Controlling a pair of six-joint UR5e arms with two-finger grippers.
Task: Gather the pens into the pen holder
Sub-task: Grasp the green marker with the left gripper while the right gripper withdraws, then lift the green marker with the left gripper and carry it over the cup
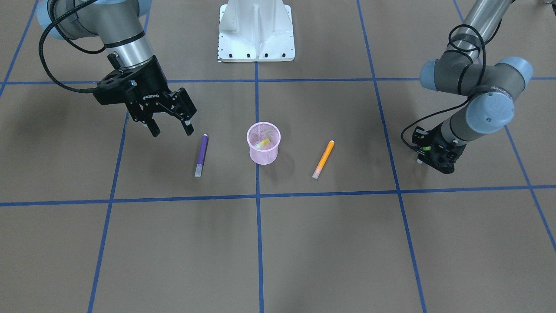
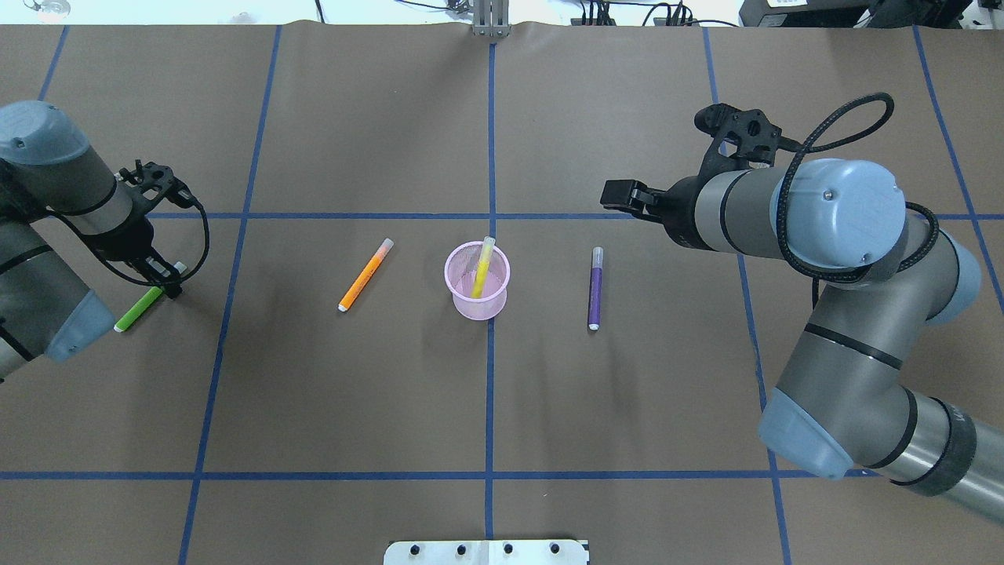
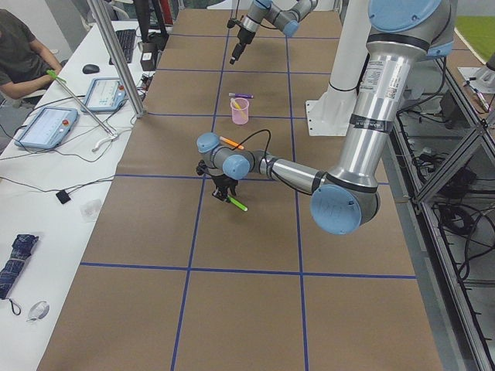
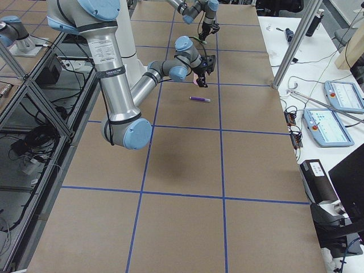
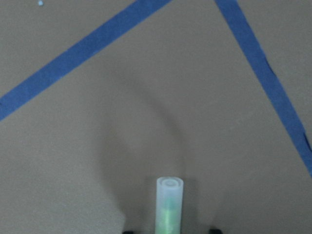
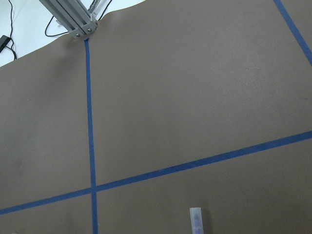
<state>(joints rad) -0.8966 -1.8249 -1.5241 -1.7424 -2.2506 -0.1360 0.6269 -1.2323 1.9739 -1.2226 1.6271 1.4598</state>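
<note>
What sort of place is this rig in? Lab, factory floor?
Likely a robotics lab test cell: blue tape grid on a paper-covered table, teach pendants on a side bench, a seated operator.

On bench [image 2: 353, 392], centre: pink cup [image 2: 477, 297] w/ yellow pen [image 2: 481, 267] leaning inside. Orange pen [image 2: 365, 275] lies flat to its L, purple pen [image 2: 594, 288] to its R, both apart from cup. Far L: green pen [image 2: 137, 311] w/ L pincer [image 2: 167, 284] at one end; grip unclear. R pincer [image 2: 618, 193] is just past purple pen's far tip, not touching.
</note>
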